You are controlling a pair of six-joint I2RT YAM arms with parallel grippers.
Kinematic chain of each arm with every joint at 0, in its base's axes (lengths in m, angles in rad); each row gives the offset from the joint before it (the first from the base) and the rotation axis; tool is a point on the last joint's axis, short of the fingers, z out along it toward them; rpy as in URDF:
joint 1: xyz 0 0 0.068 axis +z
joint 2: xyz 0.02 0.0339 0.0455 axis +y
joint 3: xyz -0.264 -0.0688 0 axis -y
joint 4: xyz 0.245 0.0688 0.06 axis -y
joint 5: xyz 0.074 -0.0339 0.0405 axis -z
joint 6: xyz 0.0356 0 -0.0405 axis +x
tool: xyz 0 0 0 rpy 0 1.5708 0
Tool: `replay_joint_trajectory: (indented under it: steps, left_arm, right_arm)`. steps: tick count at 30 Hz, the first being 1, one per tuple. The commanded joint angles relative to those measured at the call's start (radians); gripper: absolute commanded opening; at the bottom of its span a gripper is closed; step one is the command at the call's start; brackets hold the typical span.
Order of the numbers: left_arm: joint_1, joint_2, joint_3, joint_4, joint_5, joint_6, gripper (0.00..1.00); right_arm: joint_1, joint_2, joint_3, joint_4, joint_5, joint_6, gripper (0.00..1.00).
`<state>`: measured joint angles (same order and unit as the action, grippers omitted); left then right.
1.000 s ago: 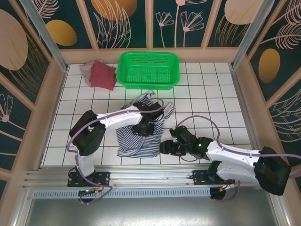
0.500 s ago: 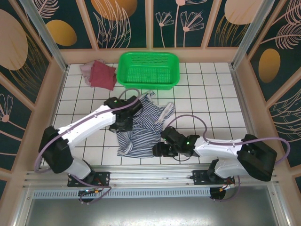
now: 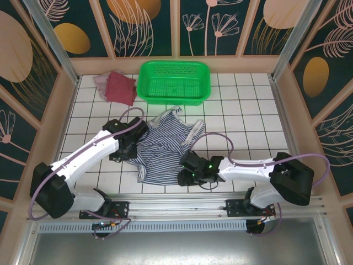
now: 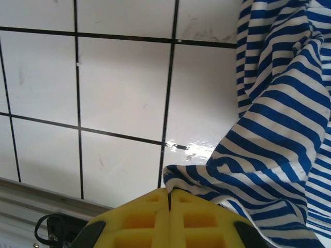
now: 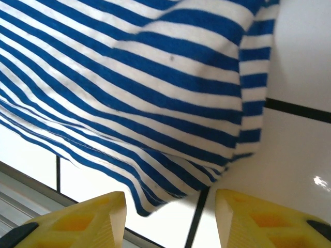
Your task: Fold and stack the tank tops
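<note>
Soft knit cloth on the striped tank top (image 3: 162, 149), matt and rumpled. Under it the worktop (image 4: 119, 93) looked like glossy white tile with dark lines, a glare spot gleaming and faint scuffs showing. The left fingers (image 4: 134, 225) were yellow moulded plastic, matt, with a waffle grid, and the right fingers (image 5: 77, 225) were the same. The basket (image 3: 172, 100) was shiny green plastic mesh, the maroon top (image 3: 122, 88) and pink top (image 3: 101, 81) dull cloth, the front rail (image 3: 165, 205) ribbed metal.

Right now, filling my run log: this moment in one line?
left tool shut on striped top | right tool open at its edge | unfolded
</note>
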<state>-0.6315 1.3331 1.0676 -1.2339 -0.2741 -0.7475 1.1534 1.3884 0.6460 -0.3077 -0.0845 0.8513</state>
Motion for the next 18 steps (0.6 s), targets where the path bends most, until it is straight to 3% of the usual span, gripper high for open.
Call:
replay_joint_trajectory:
  steps: [1,11,18]
  left_arm:
    - [0.020,-0.021,-0.017,-0.011,-0.029,0.029,0.00]
    - [0.047,-0.065,-0.059,-0.011,-0.028,0.024,0.00]
    - [0.048,-0.064,-0.066,-0.007,-0.030,0.035,0.00]
  right_arm:
    - [0.013,0.017,0.026,-0.054,0.044,-0.015,0.49]
    - [0.035,0.155,0.133,-0.022,0.067,-0.071,0.47]
    - [0.069,0.196,0.161,-0.071,0.095,-0.064,0.34]
